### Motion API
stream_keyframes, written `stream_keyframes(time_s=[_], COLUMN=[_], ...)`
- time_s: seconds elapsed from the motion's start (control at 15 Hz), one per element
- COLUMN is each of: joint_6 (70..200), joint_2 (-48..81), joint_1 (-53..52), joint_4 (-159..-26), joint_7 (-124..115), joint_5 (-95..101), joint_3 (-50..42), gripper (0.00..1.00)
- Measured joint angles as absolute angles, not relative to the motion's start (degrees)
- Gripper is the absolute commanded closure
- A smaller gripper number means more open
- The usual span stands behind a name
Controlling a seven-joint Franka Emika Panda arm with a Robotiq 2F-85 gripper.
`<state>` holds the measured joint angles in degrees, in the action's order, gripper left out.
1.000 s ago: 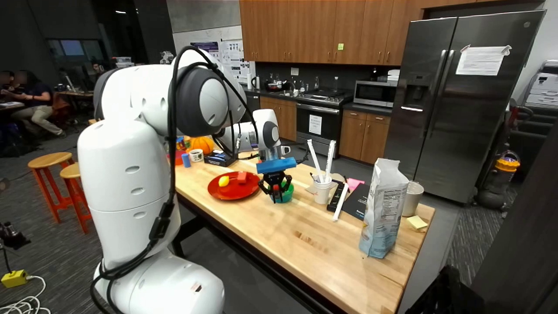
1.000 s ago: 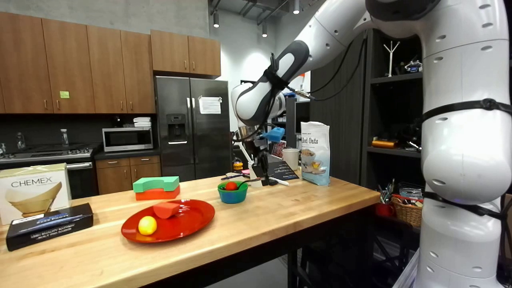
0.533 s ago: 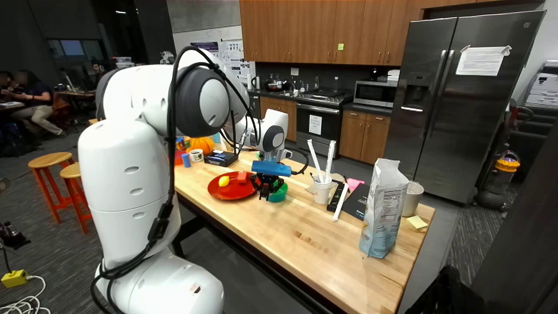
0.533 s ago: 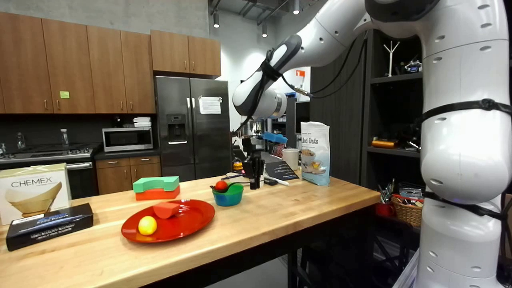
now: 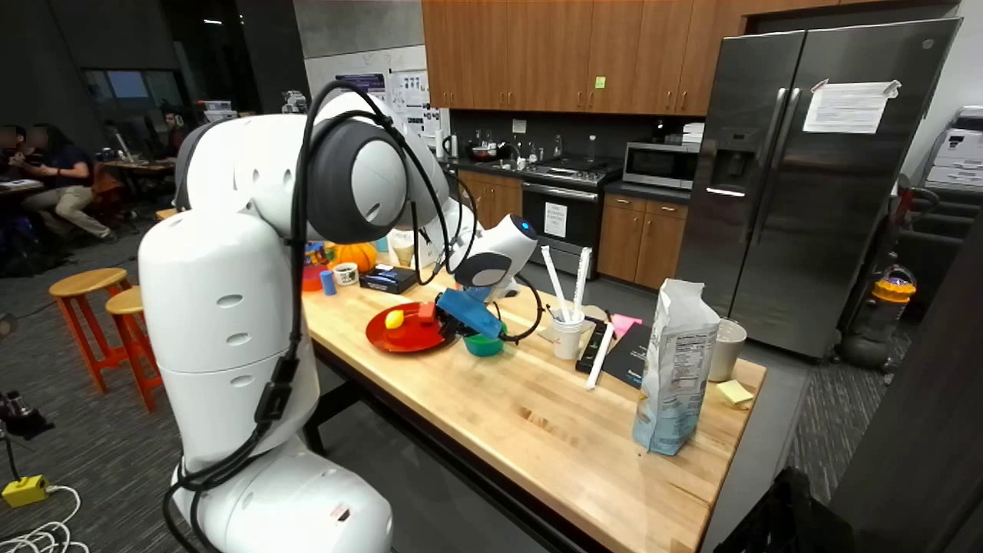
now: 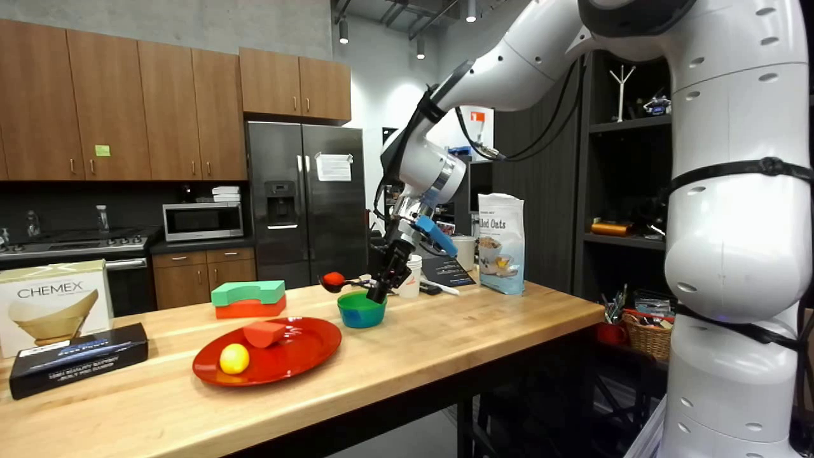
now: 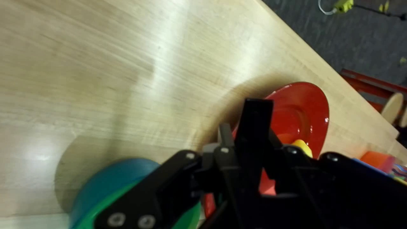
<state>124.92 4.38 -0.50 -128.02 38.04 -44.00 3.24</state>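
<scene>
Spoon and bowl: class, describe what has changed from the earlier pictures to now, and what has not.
The gripper, still holding the spoon, has tilted. In an exterior view, spoon and ball rose from the bowl and moved left; the bowl shifted slightly toward the plate. Nothing was let go. The plate and lemon stayed put.

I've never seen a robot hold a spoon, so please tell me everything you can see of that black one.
The spoon is black, with a rounded, cupped end and a thin handle; its material can't be told. The gripper is shut on the handle. In an exterior view it sticks out sideways, clear of the table, its handle showing above the rim of the green-and-blue bowl, its cupped end cradling a small red ball.
</scene>
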Motion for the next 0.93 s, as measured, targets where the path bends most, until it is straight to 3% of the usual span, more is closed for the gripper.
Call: stream_keyframes(time_s=[0.47, 0.93], joint_6=[125.9, 126.0], joint_2=[4.2, 2.2], joint_1=[0.2, 0.0], joint_4=[-131.4, -133.9], joint_7=[53.1, 62.5], joint_5=[-69.1, -76.5], joint_3=[2.2, 2.0], gripper=[0.94, 0.94])
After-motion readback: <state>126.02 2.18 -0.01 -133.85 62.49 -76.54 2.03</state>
